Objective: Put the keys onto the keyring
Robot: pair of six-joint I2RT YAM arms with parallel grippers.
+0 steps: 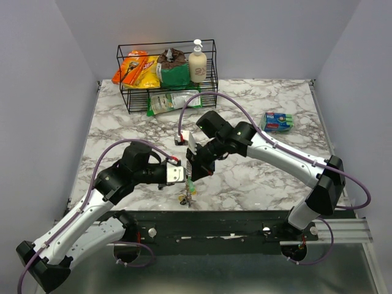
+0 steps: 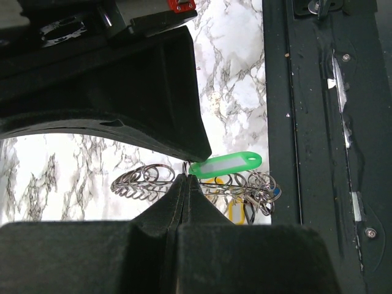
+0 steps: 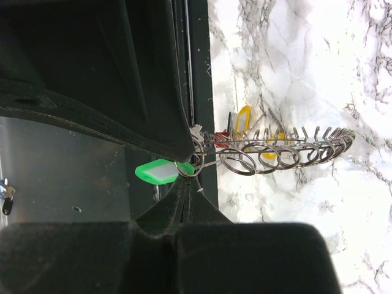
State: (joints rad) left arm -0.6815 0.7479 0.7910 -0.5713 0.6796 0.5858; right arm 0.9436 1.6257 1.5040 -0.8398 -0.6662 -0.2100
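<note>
Your left gripper [image 2: 185,179] has its 2 fingers pressed together, the tips pinching the keyring [image 2: 144,181] partway along. From this wrist the keyring shows as a row of grey wire loops seen edge-on. Your right gripper [image 3: 187,177] is also clamped tight, its tips meeting on the small ring [image 3: 185,166] that carries the green tag. The loops stretch away from it over the marble table [image 1: 263,171]. From above, you can see both grippers meeting nose to nose near the table's front edge. The keys [image 1: 187,197] hang in a bunch just below them, beside the black base rail [image 1: 245,223]. 2 yellow tags [image 3: 244,118] sit among the loops; whether the bunch touches the table you cannot tell. A wire basket [image 1: 211,64] stands at the back, well apart.
</note>
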